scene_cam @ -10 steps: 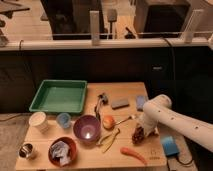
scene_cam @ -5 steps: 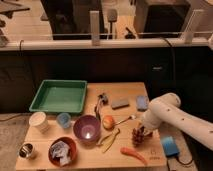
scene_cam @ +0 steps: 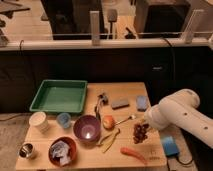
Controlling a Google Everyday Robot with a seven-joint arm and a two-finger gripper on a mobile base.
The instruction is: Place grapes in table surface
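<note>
Grapes beside closed tool, near table surface right edge.

One table holds one tray, two bowls, three cups, one apple, one carrot, one bunch of grapes and two sponges. One gripper sits just above the grapes.

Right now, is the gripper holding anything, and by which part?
Apparently the grapes, gripped at the top of the bunch by the shut gripper, well above the table surface; the arm hides the exact contact.
</note>
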